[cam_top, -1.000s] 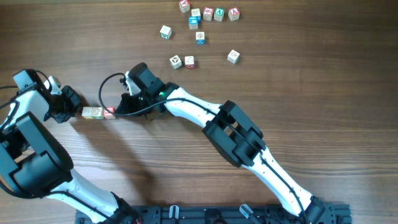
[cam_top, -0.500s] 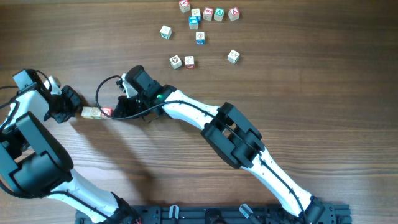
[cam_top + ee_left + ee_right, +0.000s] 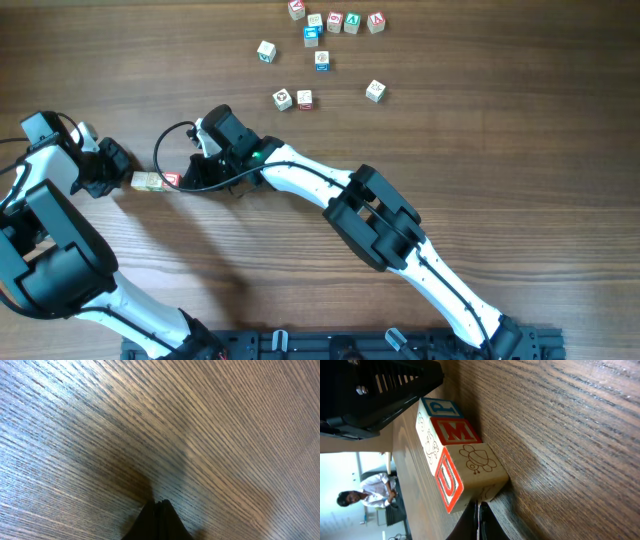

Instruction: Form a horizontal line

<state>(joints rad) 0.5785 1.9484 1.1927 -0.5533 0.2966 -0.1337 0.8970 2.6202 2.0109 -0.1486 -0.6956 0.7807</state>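
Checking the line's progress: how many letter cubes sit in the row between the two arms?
3, touching in a row: the U cube by the right fingers, the M cube in the middle, the P cube at the far end. None looks hidden.

table [image 3: 500,150]: grained wood, satin; horizontal line [image 3: 456,446]: pale smooth wood, painted letters; right arm [image 3: 305,178]: glossy white plastic shell

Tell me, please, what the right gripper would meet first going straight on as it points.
The red U cube ending the horizontal line, just ahead of the right gripper; they may already touch.
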